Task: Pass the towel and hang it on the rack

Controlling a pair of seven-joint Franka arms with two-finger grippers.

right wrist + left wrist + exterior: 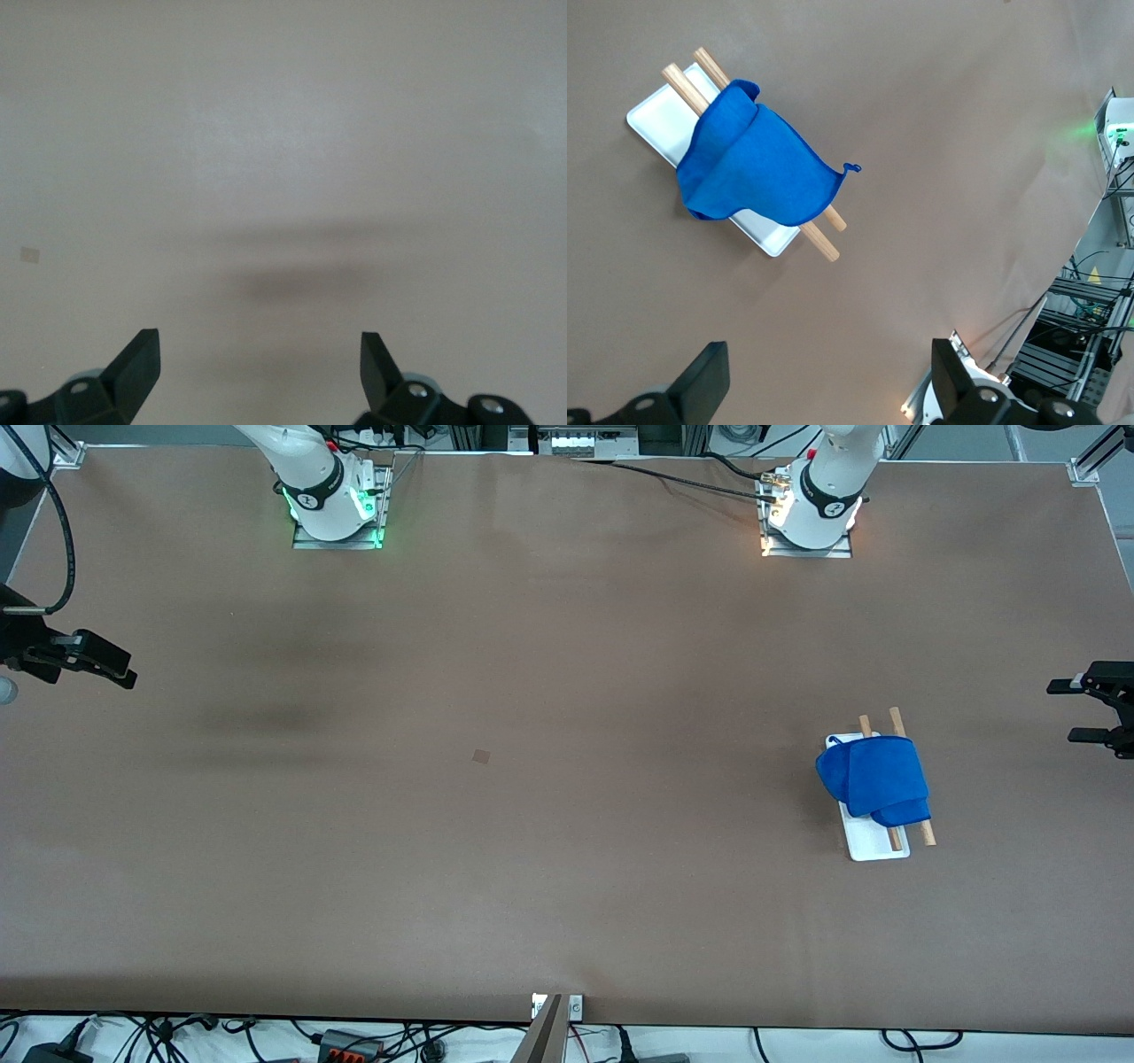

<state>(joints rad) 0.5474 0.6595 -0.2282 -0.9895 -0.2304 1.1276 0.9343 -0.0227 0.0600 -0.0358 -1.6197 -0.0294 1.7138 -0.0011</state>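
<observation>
The blue cloth towel (873, 782) lies draped over the two wooden rods of the white-based rack (877, 849) on the brown table (532, 824); hanging looks done. The left gripper (1099, 710) and the right gripper (84, 660) hang released and empty at the table's ends, probably only retreating remains.

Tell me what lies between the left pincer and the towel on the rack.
Nothing: in the front view, only bare brown table separates the open left pincer from the blue towel draped over the rack.
</observation>
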